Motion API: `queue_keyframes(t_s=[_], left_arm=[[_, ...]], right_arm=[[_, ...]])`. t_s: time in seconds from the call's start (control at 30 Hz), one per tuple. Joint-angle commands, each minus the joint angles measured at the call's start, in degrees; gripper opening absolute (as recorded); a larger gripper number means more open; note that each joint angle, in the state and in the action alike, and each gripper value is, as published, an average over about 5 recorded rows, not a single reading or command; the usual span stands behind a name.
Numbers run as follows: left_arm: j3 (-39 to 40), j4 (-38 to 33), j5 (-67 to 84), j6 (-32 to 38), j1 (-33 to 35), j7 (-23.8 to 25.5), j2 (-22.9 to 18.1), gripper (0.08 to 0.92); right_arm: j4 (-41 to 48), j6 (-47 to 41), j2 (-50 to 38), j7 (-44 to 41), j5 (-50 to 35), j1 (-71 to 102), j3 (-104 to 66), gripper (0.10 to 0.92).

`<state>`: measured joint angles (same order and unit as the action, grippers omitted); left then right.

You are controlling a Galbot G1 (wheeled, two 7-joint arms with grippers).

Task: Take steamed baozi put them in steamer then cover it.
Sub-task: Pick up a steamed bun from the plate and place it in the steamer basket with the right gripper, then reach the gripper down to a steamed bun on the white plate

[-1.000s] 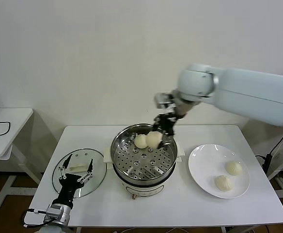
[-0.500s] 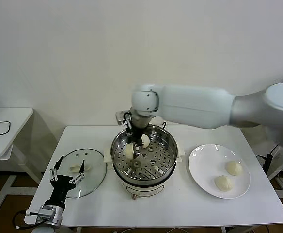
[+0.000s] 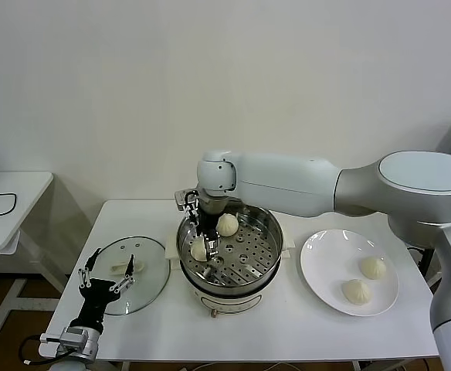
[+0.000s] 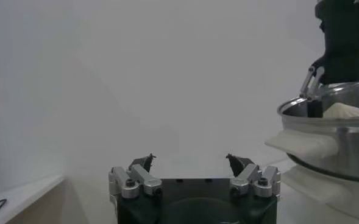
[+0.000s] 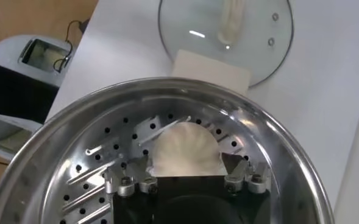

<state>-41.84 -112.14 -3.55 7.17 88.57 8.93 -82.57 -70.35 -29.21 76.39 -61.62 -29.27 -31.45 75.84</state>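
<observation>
- Right gripper [image 3: 206, 246] down inside steamer [image 3: 268, 267], reached across from robot's right; fingertips not masked by steamer wall in head view.
- In right wrist view, gripper [image 5: 187, 165] fingers either side of one steamed baozi [image 5: 185, 152], spread open; not grasping it, bun resting on or just above perforated tray [image 5: 88, 182] — contact with tray not clear.
- Same bun in head view [image 3: 199, 249] at steamer's left side, half hidden behind gripper.
- Second baozi [image 3: 227, 224] on tray toward far side, just beside gripper, fully visible: smooth, domed, cream-white.
- Two more baozi [image 3: 372, 267] [image 3: 356, 291] on white plate [image 3: 322, 255] at table's right, near each other, well apart from steamer.
- Steamer: shiny steel, round, white base and side handles; rim cut off at edges of right wrist view.
- Glass lid [image 3: 152, 267] flat on table [image 3: 287, 332] left of steamer, white handle [image 3: 123, 268] on top; only part of lid [image 5: 258, 42] seen in right wrist view.
- Left gripper [image 3: 108, 280] at table's front-left edge, over near side of lid; fingers spread apart, nothing between them.
- Left wrist view: own fingers [image 4: 141, 167] wide apart, steamer [image 4: 337, 137] at edge, cut off, one bun top [image 4: 345, 111] just showing over rim.
- Small side table [image 3: 9, 205] at far left, cable on it, partly out of frame.
</observation>
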Motion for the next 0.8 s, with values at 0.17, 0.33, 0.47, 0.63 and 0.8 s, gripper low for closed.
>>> queue_keyframes(t_s=[0.17, 0.33, 0.47, 0.63, 0.8], left_arm=[[0.62, -0.69, -0.6, 0.04, 0.42, -0.1, -0.02, 0.823], [1.92, -0.19, -1.28, 0.15, 0.3, -0.19, -0.15, 0.823], [2.7, -0.11, -1.56, 0.2, 0.38, -0.23, -0.31, 0.823], [3.09, -0.88, -1.77, 0.25, 0.86, -0.38, -0.49, 0.823], [3.06, -1.28, -2.17, 0.58, 1.36, -0.4, -0.72, 0.823]], right_arm=[[-17.0, 5.32, -29.31, -9.49, 2.9, -15.01, 0.59, 0.823], [-23.89, 9.77, -44.68, -14.45, 13.65, -11.71, 0.09, 0.823], [-24.83, 13.82, -53.78, -16.4, 24.04, -2.38, -4.13, 0.823], [-21.71, 18.61, -60.13, -17.53, 34.97, 21.19, -23.18, 0.823], [-17.68, 21.25, -59.92, -17.44, 41.41, 45.24, -44.96, 0.823]])
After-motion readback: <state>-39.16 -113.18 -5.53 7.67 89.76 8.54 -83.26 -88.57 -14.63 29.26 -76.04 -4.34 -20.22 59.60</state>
